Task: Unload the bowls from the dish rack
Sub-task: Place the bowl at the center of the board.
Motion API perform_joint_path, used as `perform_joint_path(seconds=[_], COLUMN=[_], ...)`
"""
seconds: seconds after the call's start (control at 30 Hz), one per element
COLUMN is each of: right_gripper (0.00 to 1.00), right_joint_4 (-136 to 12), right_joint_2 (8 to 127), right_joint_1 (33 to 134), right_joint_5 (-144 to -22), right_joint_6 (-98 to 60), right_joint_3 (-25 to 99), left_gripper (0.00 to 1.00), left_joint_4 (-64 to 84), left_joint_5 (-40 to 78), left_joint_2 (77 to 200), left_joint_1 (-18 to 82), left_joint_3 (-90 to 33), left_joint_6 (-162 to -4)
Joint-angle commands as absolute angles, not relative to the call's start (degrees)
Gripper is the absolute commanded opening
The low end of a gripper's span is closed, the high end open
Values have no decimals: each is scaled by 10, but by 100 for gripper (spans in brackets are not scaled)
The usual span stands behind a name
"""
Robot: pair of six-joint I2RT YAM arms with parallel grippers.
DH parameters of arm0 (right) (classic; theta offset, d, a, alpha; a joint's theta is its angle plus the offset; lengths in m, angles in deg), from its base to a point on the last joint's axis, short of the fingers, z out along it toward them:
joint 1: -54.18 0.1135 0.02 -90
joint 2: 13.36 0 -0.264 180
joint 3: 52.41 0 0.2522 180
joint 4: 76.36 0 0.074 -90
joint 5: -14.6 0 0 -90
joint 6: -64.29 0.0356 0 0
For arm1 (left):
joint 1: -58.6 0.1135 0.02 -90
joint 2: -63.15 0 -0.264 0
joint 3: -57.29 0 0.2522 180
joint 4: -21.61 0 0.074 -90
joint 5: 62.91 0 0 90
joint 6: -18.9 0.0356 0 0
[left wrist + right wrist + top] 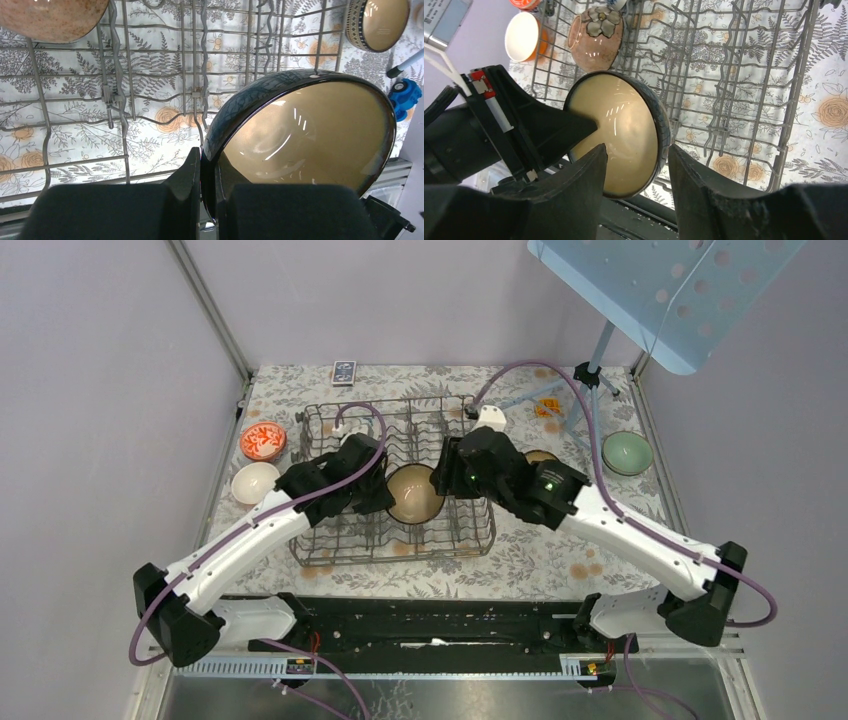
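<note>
The grey wire dish rack (330,540) stands mid-table. Over its middle a bowl (414,493), dark blue outside and tan inside, is tilted on edge. My left gripper (207,162) is shut on that bowl's (310,135) rim, one finger outside the wall and one inside. My right gripper (636,160) is open and straddles the opposite rim of the bowl (624,130). One finger sits in front of the tan inside; the other stands clear of the outer wall. A pink speckled bowl (596,37) with a flower on it stands in the rack beyond.
Left of the rack sit a red-patterned bowl (263,440) and a white bowl (254,482). To the right are a green bowl (627,452) and a band-patterned bowl (377,22). A tripod stand (597,370) holds a blue perforated board at back right. A small card box (344,372) lies behind the rack.
</note>
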State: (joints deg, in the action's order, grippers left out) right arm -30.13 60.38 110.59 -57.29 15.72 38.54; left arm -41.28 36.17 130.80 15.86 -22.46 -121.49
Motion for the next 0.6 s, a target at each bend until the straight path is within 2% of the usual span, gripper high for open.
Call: perform_joint_path(seconds=[0.0,0.2,0.43,0.57], right_gripper=[54,45,43,37], right_joint_4=[-285,-259,-231,-229], right_joint_2=[647,690,722,728], right_joint_1=[1105,1105,1105,1105], right_joint_5=[-564,-530,-510,-509], right_joint_6=[135,96,64,57], right_joint_3=[441,470,491,487], left_gripper=[0,0,0,0], left_joint_4=[-385,-392,-392,-392], left_joint_5=[371,387,396,400], left_joint_2=[1306,1307,1308,1309], left_joint_1=[156,155,152,150], left_joint_3=[-272,-282,-281,-281], left_joint_6=[-1257,-1262,-1260,-1259])
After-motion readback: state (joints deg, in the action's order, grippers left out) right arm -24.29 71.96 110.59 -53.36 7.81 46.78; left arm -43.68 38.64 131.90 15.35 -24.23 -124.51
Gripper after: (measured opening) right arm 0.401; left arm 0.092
